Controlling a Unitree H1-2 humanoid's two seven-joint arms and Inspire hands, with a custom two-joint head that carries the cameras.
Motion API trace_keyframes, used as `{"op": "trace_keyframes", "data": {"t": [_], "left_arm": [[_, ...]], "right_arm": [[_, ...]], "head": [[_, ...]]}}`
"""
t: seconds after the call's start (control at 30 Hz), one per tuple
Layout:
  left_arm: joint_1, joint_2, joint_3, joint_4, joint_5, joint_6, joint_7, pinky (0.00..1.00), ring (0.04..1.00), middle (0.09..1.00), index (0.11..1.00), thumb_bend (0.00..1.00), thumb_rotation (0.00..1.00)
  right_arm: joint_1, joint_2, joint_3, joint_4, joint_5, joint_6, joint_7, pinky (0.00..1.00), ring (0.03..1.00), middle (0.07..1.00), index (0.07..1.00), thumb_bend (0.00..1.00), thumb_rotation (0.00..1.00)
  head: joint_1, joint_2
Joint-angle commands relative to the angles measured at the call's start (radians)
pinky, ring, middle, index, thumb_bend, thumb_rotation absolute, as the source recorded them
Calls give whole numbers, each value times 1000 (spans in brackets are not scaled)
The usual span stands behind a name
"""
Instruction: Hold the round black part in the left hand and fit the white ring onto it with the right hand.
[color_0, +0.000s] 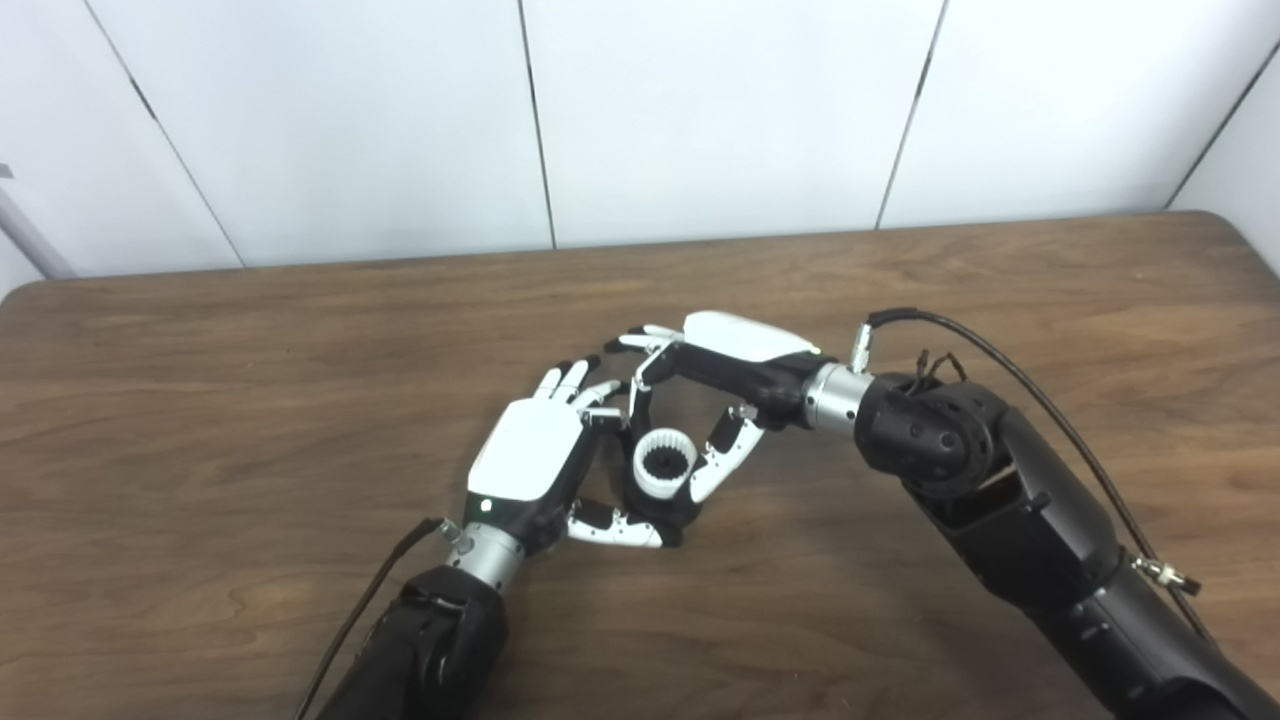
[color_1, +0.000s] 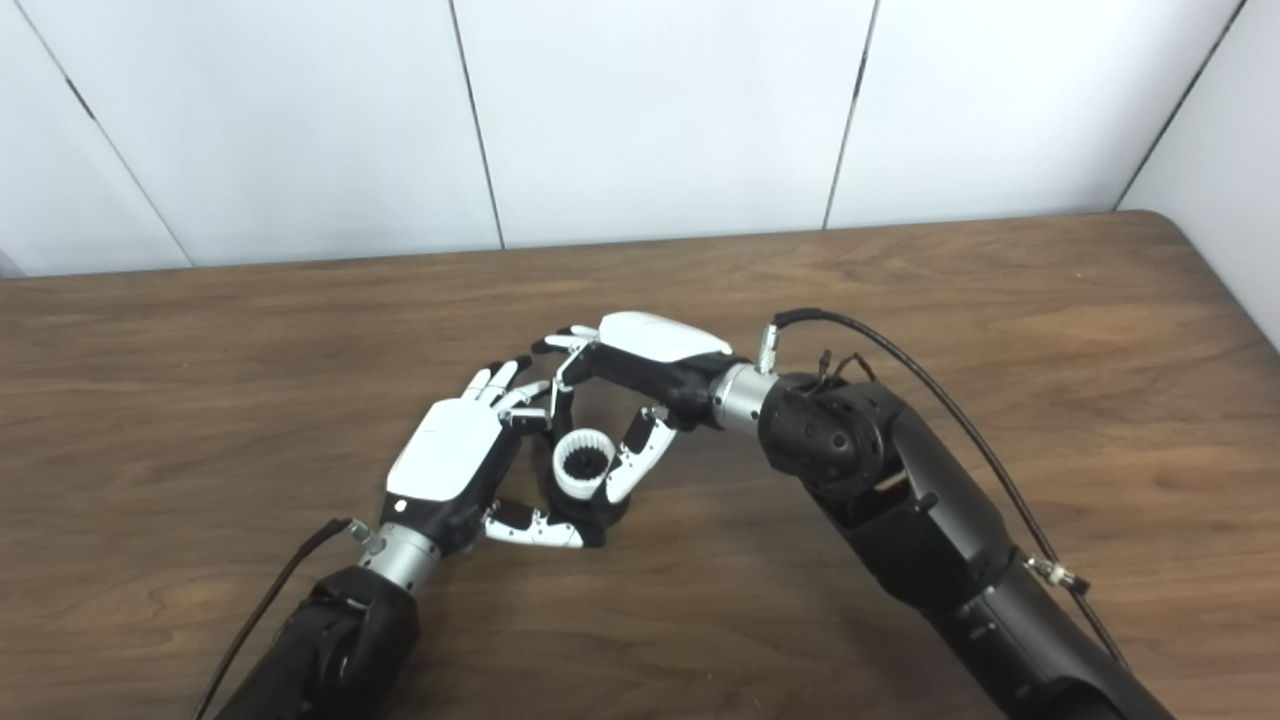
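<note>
At frame centre, the left hand (color_0: 525, 455) grasps the round black part (color_0: 664, 508), with the white ring (color_0: 665, 463) seated on top. The right hand (color_0: 725, 365) pinches the ring between thumb and fingers over the table (color_1: 900, 300). Both views show the same; neither reveals more.

Two robot hands meet near the middle of a dark brown wood-grain surface (color_1: 900, 300), with plain white wall panels (color_1: 650, 110) behind. The left robot hand (color_1: 450, 460), white-backed with black-tipped white fingers, grips a round black part (color_1: 585, 510) from its left side. A white toothed plastic ring (color_1: 583, 462) sits on top of that part. The right robot hand (color_1: 640, 385) pinches the ring between thumb and fingers. A black cable (color_1: 930, 385) loops over the right forearm.
</note>
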Motion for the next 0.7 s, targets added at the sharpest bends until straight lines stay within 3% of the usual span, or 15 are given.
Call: {"op": "trace_keyframes", "data": {"t": [0.0, 0.07, 0.1, 0.13, 0.2, 0.3, 0.47, 0.67], "left_arm": [[25, 3, -30, 0, 18, -4, -44, 1000, 992, 866, 478, 522, 52], [25, 3, -32, -3, 23, 3, -51, 1000, 995, 869, 478, 522, 52], [25, 4, -32, -5, 25, 5, -53, 1000, 996, 870, 478, 522, 52], [25, 4, -33, -5, 25, 5, -52, 1000, 997, 871, 478, 522, 52], [25, 4, -32, -5, 24, 6, -53, 1000, 999, 870, 479, 522, 52], [25, 4, -31, -6, 20, 8, -56, 1000, 1000, 869, 478, 522, 52], [25, 4, -31, -2, 16, 3, -51, 1000, 997, 865, 478, 522, 52], [24, 3, -31, 0, 18, 5, -53, 1000, 999, 867, 478, 522, 51]], "right_arm": [[-28, 1, -3, -28, 8, -2, 6, 969, 1000, 967, 481, 520, 129], [-32, -3, 0, -30, 6, 1, 13, 967, 1000, 978, 488, 520, 134], [-33, -4, 1, -30, 5, 0, 15, 949, 1000, 984, 568, 757, 126], [-37, -8, 7, -35, -6, 8, 24, 943, 1000, 987, 596, 838, 123], [-43, -11, 14, -44, -24, 24, 38, 933, 1000, 998, 748, 968, 231], [-44, -11, 12, -51, -27, 42, 50, 944, 1000, 1000, 865, 998, 286], [-45, -11, 6, -58, -21, 52, 61, 963, 1000, 1000, 979, 1000, 321], [-40, -10, -1, -58, -7, 53, 65, 970, 1000, 1000, 1000, 1000, 343]], "head": [[1, 0], [1, 0], [1, 0], [0, -2], [0, -3], [-2, -4], [-2, -4], [0, -4]]}}
